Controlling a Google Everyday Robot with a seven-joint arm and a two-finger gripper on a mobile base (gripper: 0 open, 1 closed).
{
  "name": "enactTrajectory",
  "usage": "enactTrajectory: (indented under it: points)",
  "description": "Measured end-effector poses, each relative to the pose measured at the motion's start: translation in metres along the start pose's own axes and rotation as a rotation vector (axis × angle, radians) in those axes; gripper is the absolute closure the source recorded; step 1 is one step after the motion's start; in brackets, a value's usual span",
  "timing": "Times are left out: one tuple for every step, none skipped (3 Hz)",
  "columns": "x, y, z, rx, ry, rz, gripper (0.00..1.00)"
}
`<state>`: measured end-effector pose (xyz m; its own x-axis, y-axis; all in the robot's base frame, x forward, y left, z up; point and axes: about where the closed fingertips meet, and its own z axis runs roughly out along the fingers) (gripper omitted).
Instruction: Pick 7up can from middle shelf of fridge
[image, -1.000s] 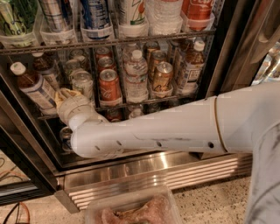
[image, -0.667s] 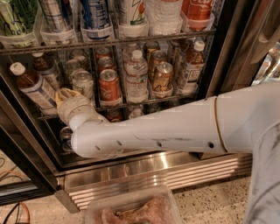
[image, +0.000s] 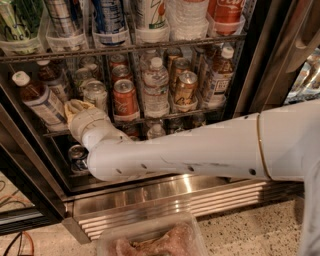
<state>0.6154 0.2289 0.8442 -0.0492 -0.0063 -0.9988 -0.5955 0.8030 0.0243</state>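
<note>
The 7up can, pale silver with green print, stands at the front of a lane on the middle shelf of the fridge. My white arm reaches in from the right. My gripper is at the shelf's front edge, just left of and below the 7up can, close to it. Its tip is tan-coloured and partly hidden by my wrist. A red-orange can stands right of the 7up can.
A water bottle, a gold-brown can and white-capped tea bottles share the shelf. Tall cans in clear tubs stand above, short cans below. The steel grille and a clear plastic tub are low down.
</note>
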Motion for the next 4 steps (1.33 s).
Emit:
enactTrajectory:
  points:
    - [-0.016,0.002,-0.017,-0.037,-0.033,0.040,1.00]
    - [-0.025,0.002,-0.032,-0.060,-0.051,0.060,1.00]
    - [-0.026,0.005,-0.040,-0.094,-0.052,0.066,1.00]
    - [-0.026,0.005,-0.040,-0.094,-0.052,0.066,1.00]
